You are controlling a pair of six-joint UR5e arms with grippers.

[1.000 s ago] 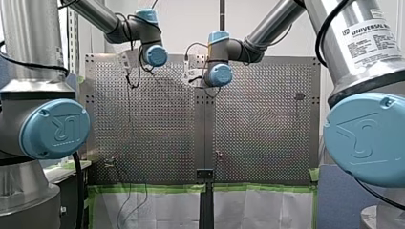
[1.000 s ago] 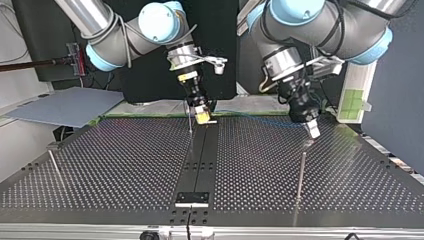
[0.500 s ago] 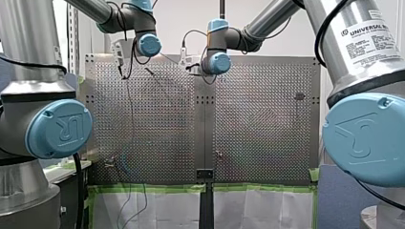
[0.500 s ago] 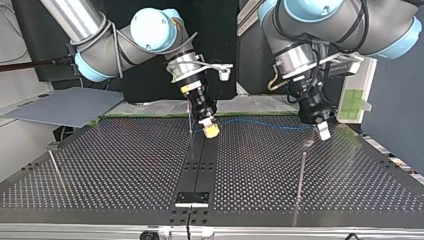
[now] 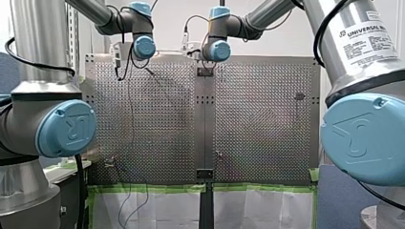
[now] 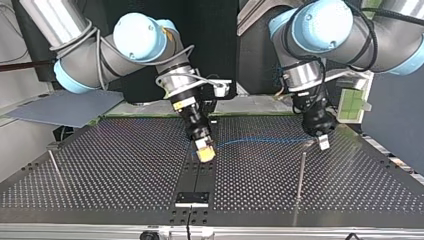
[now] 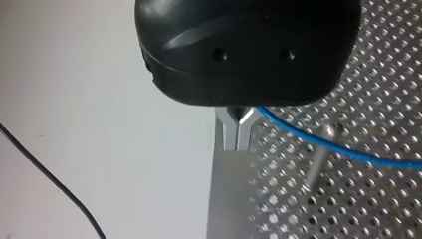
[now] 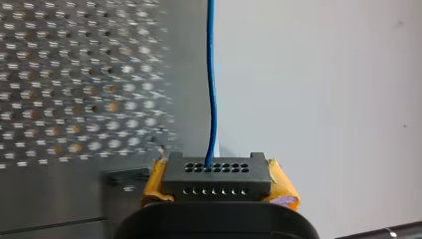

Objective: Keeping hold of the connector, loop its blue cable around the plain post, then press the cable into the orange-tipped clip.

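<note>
The connector (image 8: 217,175) sits clamped in our right gripper's (image 6: 205,154) yellow pads (image 8: 282,185), above the table's (image 6: 125,170) middle strip. Its blue cable (image 6: 260,140) runs taut to our left gripper (image 6: 323,143), pinched shut on it, probably to steer the loop. Both grippers have advanced toward the top view's camera since a second ago.

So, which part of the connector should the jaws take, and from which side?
I would take the connector by its two short ends, coming from the back, opposite the holed face where the blue cable leaves. The block is wide and flat, so those ends give parallel faces and leave the cable free. My right gripper holds it this way.
</note>
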